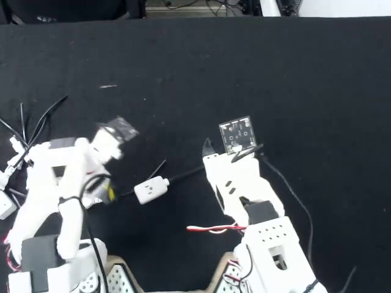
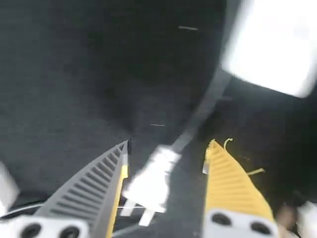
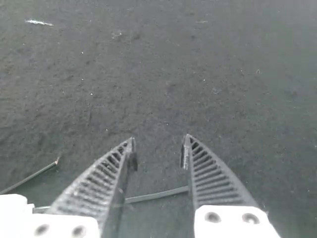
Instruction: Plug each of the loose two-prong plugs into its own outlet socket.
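On the black-clothed table, a white two-prong plug on its dark cord lies between the spread fingers of the left gripper, while the right gripper hangs open.

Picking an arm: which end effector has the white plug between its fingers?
The left end effector, with one yellow finger: the white plug lies in its open gap. The right end effector, both fingers grey, straddles a thin cable.

The high camera looks straight down on the black table; both wrist cameras hover close above it.
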